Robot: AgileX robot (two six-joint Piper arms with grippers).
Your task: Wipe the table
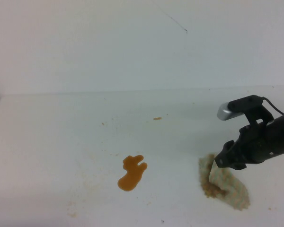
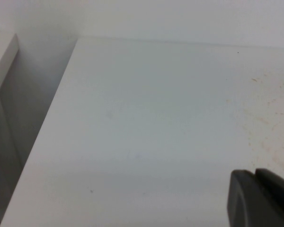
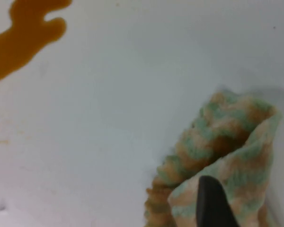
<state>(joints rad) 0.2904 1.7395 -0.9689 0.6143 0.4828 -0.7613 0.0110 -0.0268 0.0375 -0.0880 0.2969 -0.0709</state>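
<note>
An orange-brown spill lies on the white table, toward the front middle. To its right sits a crumpled green-and-tan cloth, stained brown. My right gripper hangs just over the cloth's raised fold, open; one finger is in front of the fold, and bare table shows between the cloth and the other finger. My left gripper is out of the high view; its wrist view shows it shut and empty above bare table.
A small brown speck lies farther back, and faint dried smears mark the front left. In the left wrist view the table's side edge drops to a gap beside a white ledge.
</note>
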